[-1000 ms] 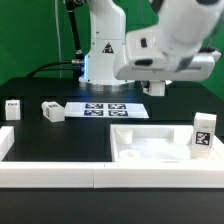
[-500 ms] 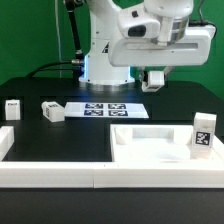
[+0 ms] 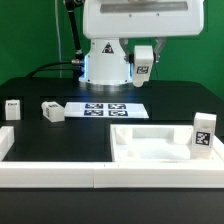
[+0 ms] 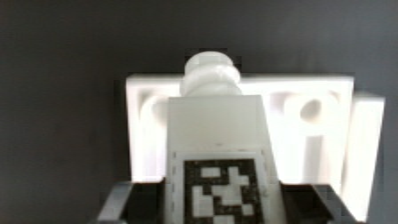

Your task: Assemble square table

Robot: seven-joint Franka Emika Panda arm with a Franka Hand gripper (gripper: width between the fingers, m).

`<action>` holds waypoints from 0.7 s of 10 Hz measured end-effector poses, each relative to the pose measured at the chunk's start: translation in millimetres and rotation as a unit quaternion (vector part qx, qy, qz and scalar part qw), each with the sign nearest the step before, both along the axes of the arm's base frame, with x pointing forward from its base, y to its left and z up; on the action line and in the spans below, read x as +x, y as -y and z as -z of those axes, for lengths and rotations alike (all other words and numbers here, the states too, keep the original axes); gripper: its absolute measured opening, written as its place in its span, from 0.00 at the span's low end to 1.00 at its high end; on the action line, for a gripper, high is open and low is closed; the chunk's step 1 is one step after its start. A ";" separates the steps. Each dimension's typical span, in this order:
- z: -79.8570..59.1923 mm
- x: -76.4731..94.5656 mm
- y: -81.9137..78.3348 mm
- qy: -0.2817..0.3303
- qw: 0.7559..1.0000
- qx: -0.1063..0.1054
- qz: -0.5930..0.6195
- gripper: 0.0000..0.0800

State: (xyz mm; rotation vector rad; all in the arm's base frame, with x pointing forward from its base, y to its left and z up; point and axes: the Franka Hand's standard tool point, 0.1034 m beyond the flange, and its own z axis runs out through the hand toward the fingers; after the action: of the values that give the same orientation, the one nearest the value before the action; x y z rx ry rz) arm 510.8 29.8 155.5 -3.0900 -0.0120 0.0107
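Observation:
The square table's white panel (image 3: 150, 146) lies rim-up at the exterior view's front right, and from the wrist it shows far below (image 4: 329, 110). My gripper (image 3: 143, 66) hangs high above the table, shut on a white tagged leg (image 3: 143, 57). In the wrist view that leg (image 4: 210, 125) runs out from between the dark fingers (image 4: 128, 200), its screw tip over the panel. Another tagged leg (image 3: 203, 133) stands upright at the panel's right edge. Two more legs (image 3: 52, 112) (image 3: 12, 108) rest on the black table at the left.
The marker board (image 3: 107, 108) lies flat in the middle behind the panel. A long low white border rail (image 3: 55, 176) runs along the front and turns up the left side. The arm's base (image 3: 105, 65) stands at the back.
The arm has risen over the last second, carrying the leg up and slightly toward the exterior view's left. The jaws kept their grip. Nothing on the table moved.

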 end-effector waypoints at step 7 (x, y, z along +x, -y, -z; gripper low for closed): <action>9.2 39.5 33.4 0.220 0.975 -0.040 0.007 0.36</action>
State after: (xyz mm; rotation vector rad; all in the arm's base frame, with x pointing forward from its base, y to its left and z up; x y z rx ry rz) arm 550.3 -3.7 146.4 -3.0978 -0.0061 -0.6861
